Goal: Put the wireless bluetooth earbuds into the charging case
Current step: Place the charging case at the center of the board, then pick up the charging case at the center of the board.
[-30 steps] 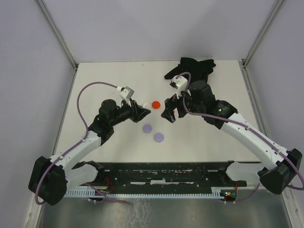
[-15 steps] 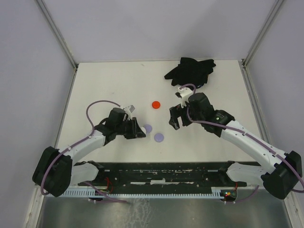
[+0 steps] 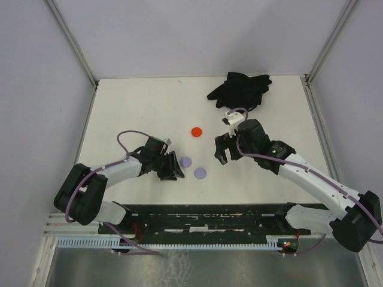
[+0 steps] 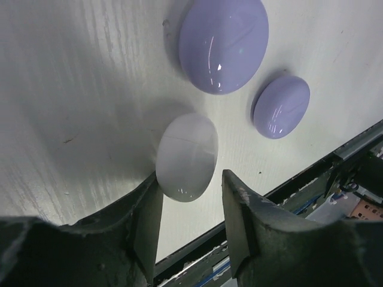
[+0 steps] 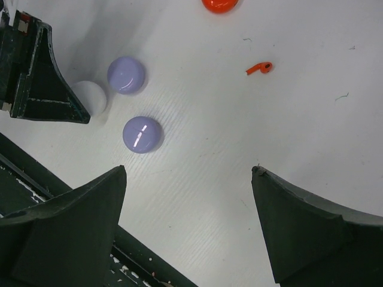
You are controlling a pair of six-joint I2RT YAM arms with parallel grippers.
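A tiny red earbud (image 5: 259,68) lies alone on the white table, seen only in the right wrist view. A white round case (image 4: 187,156) rests on the table at the tips of my left gripper (image 4: 191,178). The jaws stand apart: the left finger touches the case and the right finger is clear of it. Two lavender round cases (image 4: 224,43) (image 4: 281,106) lie just beyond it, and they show in the top view too (image 3: 185,161) (image 3: 200,173). My right gripper (image 5: 188,170) hangs wide open above bare table, holding nothing.
A red round case (image 3: 196,131) lies farther back at mid-table. A black cloth (image 3: 239,88) is heaped at the back right. A black rail (image 3: 203,218) runs along the near edge, close behind the left gripper (image 3: 170,169).
The left gripper came from beside the red case toward the near edge with the white case, then parted its jaws. The right gripper moved nearer and slightly right.
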